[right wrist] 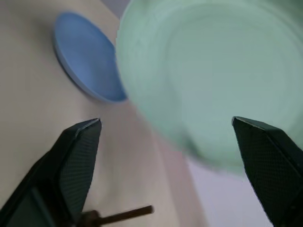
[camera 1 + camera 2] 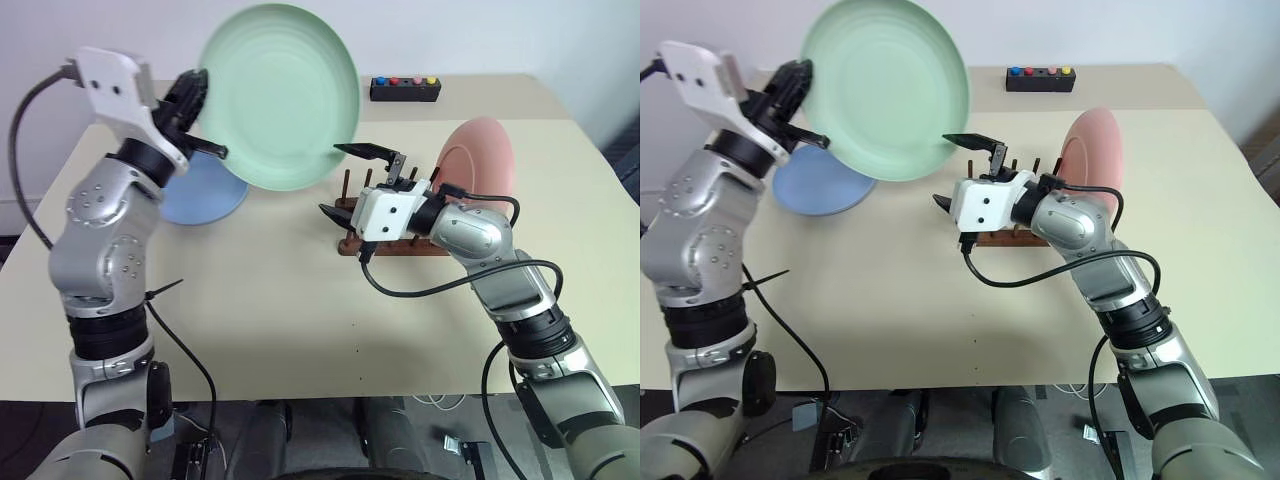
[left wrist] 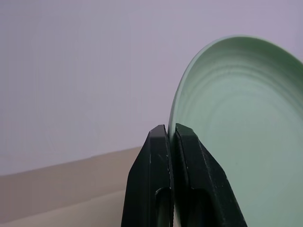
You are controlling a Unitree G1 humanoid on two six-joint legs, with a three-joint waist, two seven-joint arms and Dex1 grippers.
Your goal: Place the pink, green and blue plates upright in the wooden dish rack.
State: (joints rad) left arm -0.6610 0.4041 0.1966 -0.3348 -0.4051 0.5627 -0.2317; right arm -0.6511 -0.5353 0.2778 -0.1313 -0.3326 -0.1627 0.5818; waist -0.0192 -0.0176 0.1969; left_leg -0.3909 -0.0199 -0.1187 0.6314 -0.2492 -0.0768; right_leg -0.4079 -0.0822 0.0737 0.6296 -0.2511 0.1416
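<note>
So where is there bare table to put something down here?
The near table in front of the wooden dish rack is bare, as is its right side beyond the pink plate. It is crowded around the rack, the right gripper, the green plate and the blue plate.

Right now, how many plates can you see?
3: the green plate in the left gripper, the blue plate flat on the table, the pink plate upright in the wooden dish rack.
</note>
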